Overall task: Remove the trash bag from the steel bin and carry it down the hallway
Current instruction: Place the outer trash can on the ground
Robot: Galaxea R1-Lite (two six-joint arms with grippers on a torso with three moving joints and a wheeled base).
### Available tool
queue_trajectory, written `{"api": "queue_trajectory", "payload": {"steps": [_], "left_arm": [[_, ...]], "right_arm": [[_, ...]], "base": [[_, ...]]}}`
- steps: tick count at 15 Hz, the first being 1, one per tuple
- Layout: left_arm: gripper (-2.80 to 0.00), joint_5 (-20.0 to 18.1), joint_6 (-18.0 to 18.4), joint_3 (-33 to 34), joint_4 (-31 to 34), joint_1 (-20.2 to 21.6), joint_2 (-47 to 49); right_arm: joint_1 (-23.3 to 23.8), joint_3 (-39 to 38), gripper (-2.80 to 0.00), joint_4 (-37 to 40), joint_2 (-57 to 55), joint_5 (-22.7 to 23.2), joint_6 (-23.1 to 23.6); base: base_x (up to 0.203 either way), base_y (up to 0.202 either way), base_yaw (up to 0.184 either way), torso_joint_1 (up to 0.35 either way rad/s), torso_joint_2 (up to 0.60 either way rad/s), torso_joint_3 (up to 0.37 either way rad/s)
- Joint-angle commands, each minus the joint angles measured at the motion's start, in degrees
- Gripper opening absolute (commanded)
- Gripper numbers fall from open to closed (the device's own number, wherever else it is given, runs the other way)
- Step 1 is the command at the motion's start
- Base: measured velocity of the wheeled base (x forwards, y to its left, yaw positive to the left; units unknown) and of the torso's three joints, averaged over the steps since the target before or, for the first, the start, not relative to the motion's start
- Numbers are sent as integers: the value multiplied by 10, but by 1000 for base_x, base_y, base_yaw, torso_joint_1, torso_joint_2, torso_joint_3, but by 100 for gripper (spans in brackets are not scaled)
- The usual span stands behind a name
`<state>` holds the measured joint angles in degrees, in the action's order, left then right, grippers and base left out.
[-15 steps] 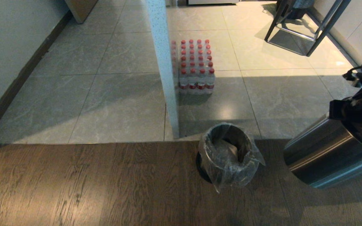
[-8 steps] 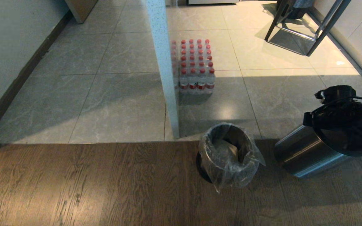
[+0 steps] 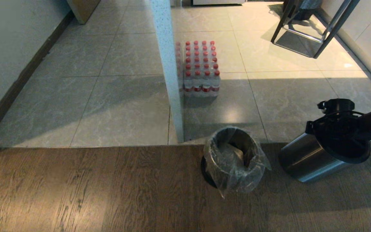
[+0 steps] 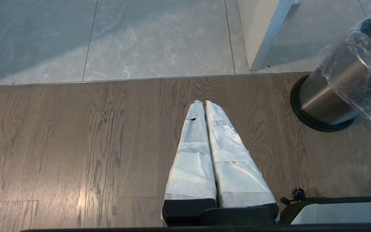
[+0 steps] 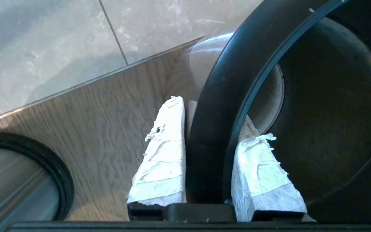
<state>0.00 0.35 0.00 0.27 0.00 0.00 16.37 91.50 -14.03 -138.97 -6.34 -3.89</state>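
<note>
The right gripper [image 5: 209,129] was clamped on the wide black rim ring [image 5: 224,106] of a brushed-steel outer shell [image 3: 304,159], one taped finger [image 5: 163,154] outside and one inside, holding the shell tilted low over the brown wood-plank floor [image 3: 108,190]. Just beside it stood the round steel bin [image 3: 232,161] on its black base, the thin clear plastic trash bag [image 3: 237,167] draped over its top. The left gripper [image 4: 203,104] hung clenched and empty above the planks.
</note>
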Motion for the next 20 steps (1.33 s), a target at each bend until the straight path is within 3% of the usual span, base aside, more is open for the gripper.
{"api": "queue_trajectory", "payload": {"steps": [1, 9, 10, 11, 16, 20], "left_arm": [[-280, 0, 0, 0, 0, 0, 0], [-280, 0, 0, 0, 0, 0, 0], [-280, 0, 0, 0, 0, 0, 0], [-280, 0, 0, 0, 0, 0, 0], [-280, 0, 0, 0, 0, 0, 0], [-280, 0, 0, 0, 0, 0, 0]], "right_arm": [[5, 3, -280, -2, -10, 2, 3], [5, 3, -280, 1, 11, -3, 7], [5, -6, -261, -3, 15, -1, 7], [5, -15, 0, 4, 21, 1, 13], [4, -47, 0, -1, 76, -3, 15], [-20, -145, 0, 5, 227, 2, 10]], "base": [[0, 0, 0, 0, 0, 0], [0, 0, 0, 0, 0, 0], [0, 0, 0, 0, 0, 0], [0, 0, 0, 0, 0, 0], [0, 0, 0, 0, 0, 0], [0, 0, 0, 0, 0, 0]]}}
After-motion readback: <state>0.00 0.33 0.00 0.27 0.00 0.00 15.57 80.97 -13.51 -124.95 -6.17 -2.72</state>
